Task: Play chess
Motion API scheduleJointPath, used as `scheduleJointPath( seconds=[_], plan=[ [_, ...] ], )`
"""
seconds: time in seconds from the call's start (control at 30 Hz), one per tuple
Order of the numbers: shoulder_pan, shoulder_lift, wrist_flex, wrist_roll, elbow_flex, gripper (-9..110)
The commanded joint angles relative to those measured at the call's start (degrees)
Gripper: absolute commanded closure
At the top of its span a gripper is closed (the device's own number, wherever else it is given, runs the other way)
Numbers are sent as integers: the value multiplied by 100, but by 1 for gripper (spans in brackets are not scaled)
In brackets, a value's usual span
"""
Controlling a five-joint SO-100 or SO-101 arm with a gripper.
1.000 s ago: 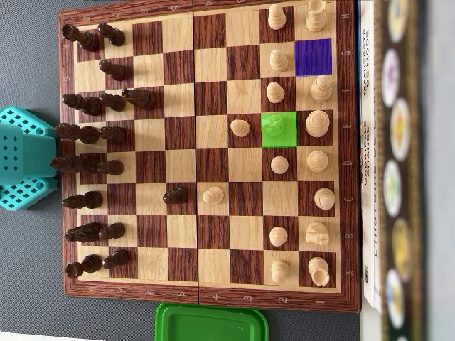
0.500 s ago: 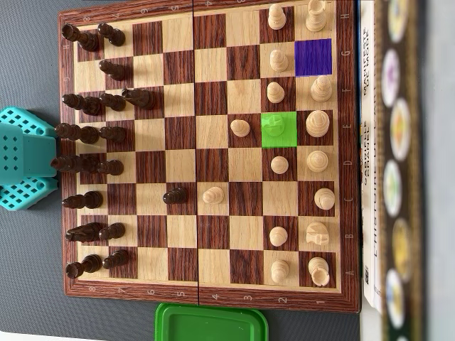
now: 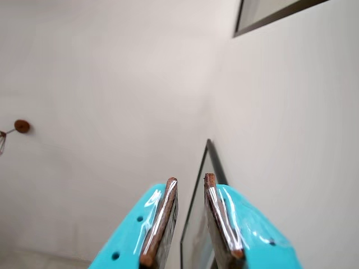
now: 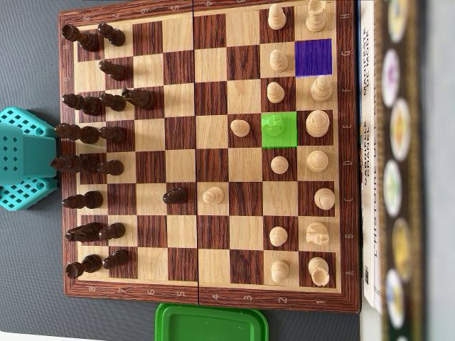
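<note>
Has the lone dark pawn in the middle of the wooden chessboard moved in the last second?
No. The dark pawn sits on the same square, beside the light pawn, in the overhead view.

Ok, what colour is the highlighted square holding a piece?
Bright green, clearest in the overhead view; the purple square is empty.

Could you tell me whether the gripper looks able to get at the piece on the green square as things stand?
Probably yes: nothing overhangs the piece, though neighbours crowd it. The gripper is empty, pointing up at the ceiling.

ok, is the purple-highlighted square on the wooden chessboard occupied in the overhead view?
No, the purple-highlighted square is bare, while the green-highlighted square on the wooden chessboard holds a piece tinted by the highlight.
</note>
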Motion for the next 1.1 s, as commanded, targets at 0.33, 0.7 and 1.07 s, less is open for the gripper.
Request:
scheduleJointPath(
  seconds=[0.33,0.7,1.07],
  plan=[
    [-62,-44,-905,-26,114,93],
    [-53,-44,-905,-35,114,92],
    [-18,-44,-905,-35,114,92]
  ],
)
